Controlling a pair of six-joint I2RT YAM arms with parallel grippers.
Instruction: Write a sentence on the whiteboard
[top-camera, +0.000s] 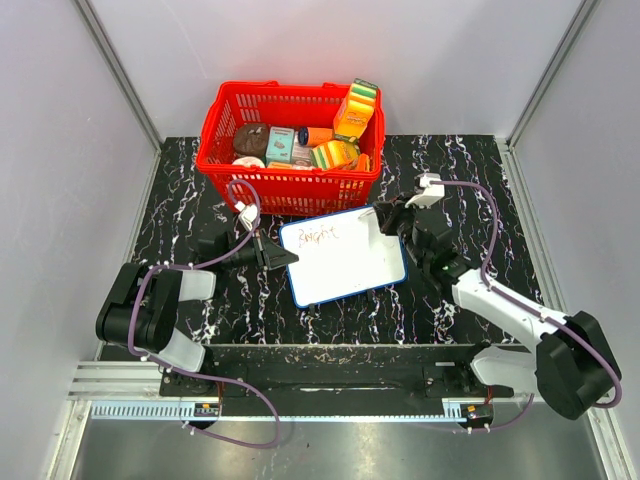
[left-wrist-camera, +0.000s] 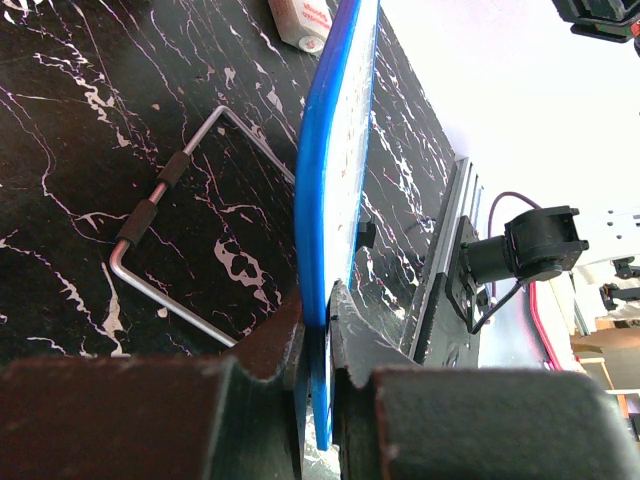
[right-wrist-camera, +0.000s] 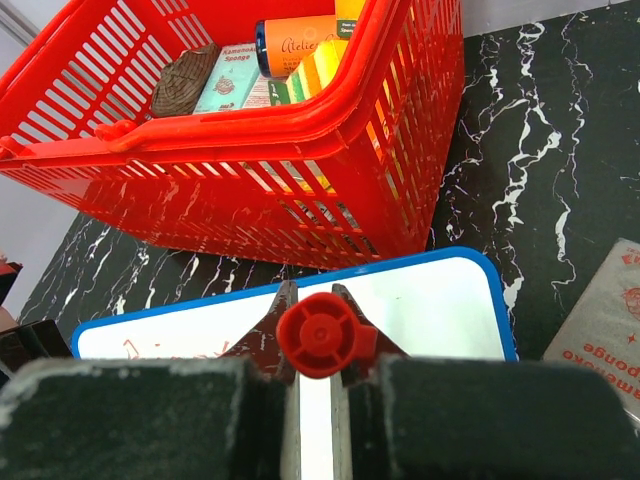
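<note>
Though on the whiteboard (top-camera: 345, 265), sentence (top-camera: 322, 237) incomplete.

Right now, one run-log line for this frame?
left gripper: shut on whiteboard edge | right gripper: shut on marker, above whiteboard | writing: red scrawl near far-left corner

I see the red basket (top-camera: 290, 185) at my worktop's (top-camera: 180, 200) far edge, packed with an orange bottle (right-wrist-camera: 295, 45), sponge packs (right-wrist-camera: 228, 85) and a brown pad (right-wrist-camera: 185, 80). Another sponge packet (right-wrist-camera: 605, 330) lies flat toward the right edge.
</note>
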